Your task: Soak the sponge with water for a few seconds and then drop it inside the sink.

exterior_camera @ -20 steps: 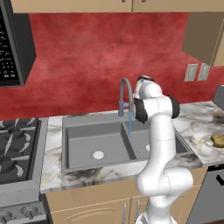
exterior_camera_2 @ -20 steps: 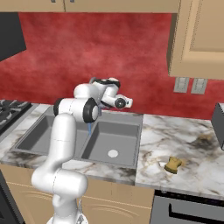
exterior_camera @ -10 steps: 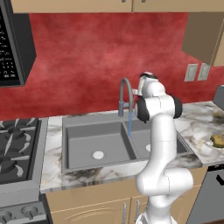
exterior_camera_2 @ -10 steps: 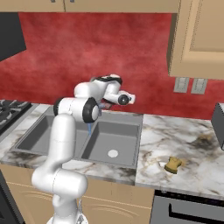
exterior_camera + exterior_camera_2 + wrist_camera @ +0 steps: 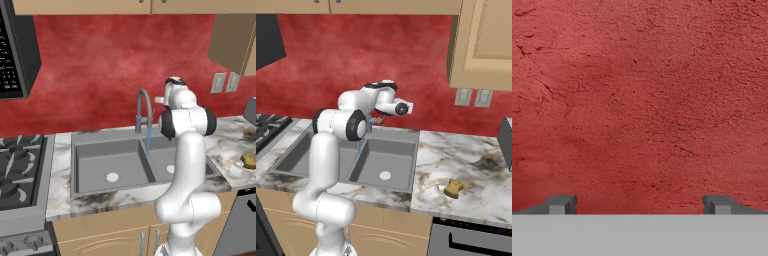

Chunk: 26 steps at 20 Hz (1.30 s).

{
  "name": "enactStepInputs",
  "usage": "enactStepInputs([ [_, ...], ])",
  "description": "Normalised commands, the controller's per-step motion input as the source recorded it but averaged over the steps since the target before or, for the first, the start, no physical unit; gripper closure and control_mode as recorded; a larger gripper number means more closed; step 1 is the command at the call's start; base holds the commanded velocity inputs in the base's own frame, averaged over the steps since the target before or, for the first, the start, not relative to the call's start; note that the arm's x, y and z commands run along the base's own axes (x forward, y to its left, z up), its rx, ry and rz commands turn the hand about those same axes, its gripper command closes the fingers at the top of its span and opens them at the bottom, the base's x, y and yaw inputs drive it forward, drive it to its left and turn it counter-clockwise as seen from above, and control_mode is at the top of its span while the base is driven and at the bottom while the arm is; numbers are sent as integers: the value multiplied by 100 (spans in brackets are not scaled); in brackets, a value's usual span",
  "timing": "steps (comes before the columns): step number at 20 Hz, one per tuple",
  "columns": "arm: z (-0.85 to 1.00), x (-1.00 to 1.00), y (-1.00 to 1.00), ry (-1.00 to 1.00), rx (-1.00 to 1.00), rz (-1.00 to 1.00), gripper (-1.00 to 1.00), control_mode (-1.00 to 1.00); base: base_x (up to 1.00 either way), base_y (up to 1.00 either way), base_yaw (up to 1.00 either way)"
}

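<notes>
While the tool [image 5: 637,205] stands spread and empty, the sponge [image 5: 454,188], right of the sink [image 5: 387,152], looks light and squashy: pinch its flanks.

A home kitchen, computer-rendered.
A grey double-basin sink [image 5: 90,165] with an arched faucet [image 5: 143,107] sits in a marble counter [image 5: 471,170] under a red wall [image 5: 640,100]. A gas stove [image 5: 17,170] stands left, wooden cabinets [image 5: 483,42] hang above, wall outlets [image 5: 473,97] sit nearby, and drawers run below.
</notes>
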Motion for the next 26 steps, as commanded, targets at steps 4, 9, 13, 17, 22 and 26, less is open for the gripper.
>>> enactStepInputs([
  [4,27,-51,-1,0,0,3,-100,-100,0,0,0],
  [9,19,-51,-3,8,0,4,-100,-100,0,0,0],
  [13,16,-53,-9,10,0,5,-100,-100,0,0,0],
  [17,19,-50,-11,8,0,4,-100,-100,0,0,0],
  [22,29,-40,-16,0,-1,1,-100,-100,0,0,0],
  [26,16,-21,-1,2,-8,1,-100,-100,0,0,0],
])
